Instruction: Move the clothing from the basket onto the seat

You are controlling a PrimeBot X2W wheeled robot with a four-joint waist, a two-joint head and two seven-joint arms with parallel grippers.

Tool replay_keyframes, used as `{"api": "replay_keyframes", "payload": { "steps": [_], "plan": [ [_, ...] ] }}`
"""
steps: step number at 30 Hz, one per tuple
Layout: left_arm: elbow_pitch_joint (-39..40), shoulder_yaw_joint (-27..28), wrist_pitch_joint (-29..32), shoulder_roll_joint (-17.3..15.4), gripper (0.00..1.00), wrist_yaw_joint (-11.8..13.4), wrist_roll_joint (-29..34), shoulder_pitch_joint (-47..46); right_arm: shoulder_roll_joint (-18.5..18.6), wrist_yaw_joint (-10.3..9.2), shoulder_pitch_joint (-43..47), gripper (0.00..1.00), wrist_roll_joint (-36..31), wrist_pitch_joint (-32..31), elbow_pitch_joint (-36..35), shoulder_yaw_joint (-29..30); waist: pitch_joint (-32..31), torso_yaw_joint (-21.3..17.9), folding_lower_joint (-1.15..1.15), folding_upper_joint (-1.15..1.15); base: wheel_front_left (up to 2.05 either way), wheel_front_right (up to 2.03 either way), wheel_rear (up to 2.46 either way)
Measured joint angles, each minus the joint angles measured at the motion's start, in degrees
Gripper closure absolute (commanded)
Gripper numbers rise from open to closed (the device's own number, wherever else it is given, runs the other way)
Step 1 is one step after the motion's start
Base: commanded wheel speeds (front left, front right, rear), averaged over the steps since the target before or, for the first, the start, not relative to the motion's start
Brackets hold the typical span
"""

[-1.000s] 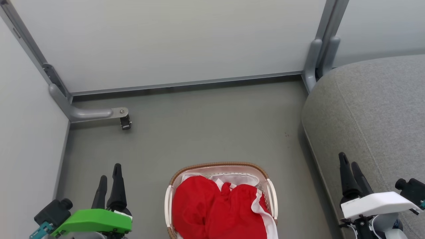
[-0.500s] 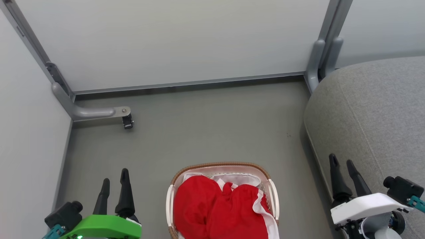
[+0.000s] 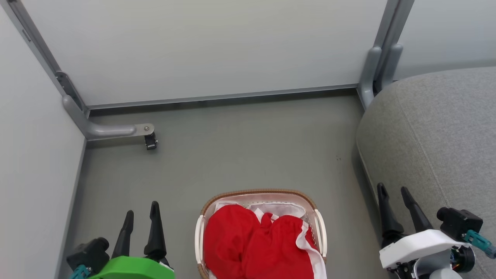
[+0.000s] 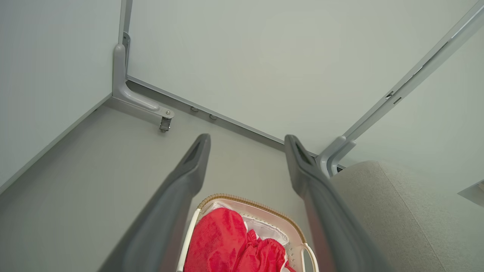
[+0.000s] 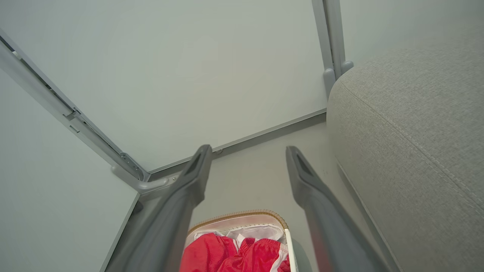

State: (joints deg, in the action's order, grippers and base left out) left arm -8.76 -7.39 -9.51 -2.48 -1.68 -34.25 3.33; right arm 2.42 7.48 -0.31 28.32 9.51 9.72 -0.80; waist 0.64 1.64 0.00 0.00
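Looking like a staged test booth
Pale partition panels [image 3: 201, 46] on wheeled grey frames [image 3: 104, 131] are boxing in a bare grey floor [image 3: 240, 147], with a sofa [image 3: 434, 128] and laundry basket [image 3: 255, 192] sitting inside.

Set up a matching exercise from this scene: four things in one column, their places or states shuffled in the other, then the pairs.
1. clothing
2. basket
3. seat
4. left gripper

A. open, lower left of head view
B. on the floor, bottom centre
C. red, heaped in the basket
D. grey, at the right

Pairs: 1-C, 2-B, 3-D, 4-A
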Motion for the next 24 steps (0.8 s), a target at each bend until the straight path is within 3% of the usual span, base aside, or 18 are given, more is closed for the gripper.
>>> {"api": "replay_keyframes", "payload": {
  "steps": [24],
  "plan": [
    [-2.77,-2.9,-3.02,-0.12,0.0,0.55,9.91,0.77,0.18,0.0,0.82,0.0,-12.45,2.98,0.82,-1.67,0.1,0.66,0.0,0.0,0.0,0.0,0.0]
  ]
}}
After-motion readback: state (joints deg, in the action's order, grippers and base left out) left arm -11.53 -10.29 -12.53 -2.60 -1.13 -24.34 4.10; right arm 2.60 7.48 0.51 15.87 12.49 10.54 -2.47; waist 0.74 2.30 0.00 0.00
